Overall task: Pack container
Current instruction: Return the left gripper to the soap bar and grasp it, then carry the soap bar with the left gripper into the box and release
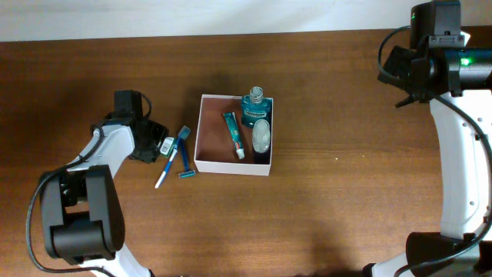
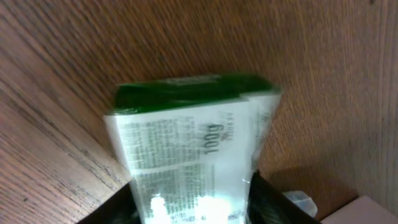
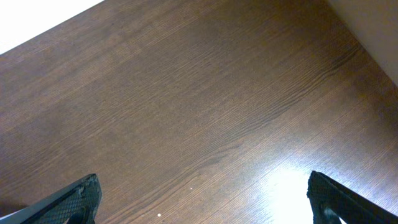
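Note:
The container (image 1: 212, 131), a shallow white-walled box with a pinkish-brown inside, sits mid-table and holds a teal bottle (image 1: 254, 108), a toothpaste tube (image 1: 234, 133) and a white oval item (image 1: 262, 135). My left gripper (image 1: 156, 145) is just left of the box, shut on a small green-and-white packet (image 2: 193, 155) marked 100g, which also shows in the overhead view (image 1: 167, 145). A blue toothbrush (image 1: 172, 158) and a blue razor (image 1: 186, 161) lie on the table between the gripper and the box. My right gripper (image 3: 202, 196) is open and empty at the far right back.
The box corner (image 2: 373, 208) shows at the lower right of the left wrist view. The right arm's base and cables (image 1: 442, 54) stand at the front right. The table's back edge meets a white wall (image 1: 192, 15).

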Motion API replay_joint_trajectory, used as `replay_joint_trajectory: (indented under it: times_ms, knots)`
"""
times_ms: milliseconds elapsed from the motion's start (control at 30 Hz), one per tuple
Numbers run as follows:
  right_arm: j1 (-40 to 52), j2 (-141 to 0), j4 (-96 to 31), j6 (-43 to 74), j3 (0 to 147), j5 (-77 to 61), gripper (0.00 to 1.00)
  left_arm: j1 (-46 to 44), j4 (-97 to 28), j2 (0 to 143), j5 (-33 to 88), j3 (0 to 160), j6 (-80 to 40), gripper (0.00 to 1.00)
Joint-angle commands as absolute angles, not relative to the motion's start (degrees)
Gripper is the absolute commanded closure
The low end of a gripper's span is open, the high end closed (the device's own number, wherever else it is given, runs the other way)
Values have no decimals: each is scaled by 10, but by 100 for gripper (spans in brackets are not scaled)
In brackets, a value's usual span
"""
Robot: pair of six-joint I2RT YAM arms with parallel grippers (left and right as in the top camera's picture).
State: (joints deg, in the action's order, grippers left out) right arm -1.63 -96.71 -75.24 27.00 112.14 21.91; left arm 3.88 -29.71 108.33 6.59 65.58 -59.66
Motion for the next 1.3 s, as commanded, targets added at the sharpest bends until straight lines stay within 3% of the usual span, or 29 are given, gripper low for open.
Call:
replay_joint_trajectory:
  times_ms: [0, 200, 567, 833, 1267]
  knots:
    - [-19, -971, -752, 270, 1125, 220, 1, 40, -297, 1092, 62, 656, -599, 59]
    - [-19, -971, -752, 270, 1125, 220, 1, 46, -296, 1085, 64, 678, -527, 71]
    - [-19, -971, -752, 270, 1125, 220, 1, 31, -326, 925, 106, 765, -253, 71]
    - [-19, -971, -752, 270, 1125, 220, 1, -78, -317, 831, 111, 775, -179, 79]
    - [-19, -971, -752, 270, 1125, 220, 1, -238, -350, 901, 32, 774, -120, 81]
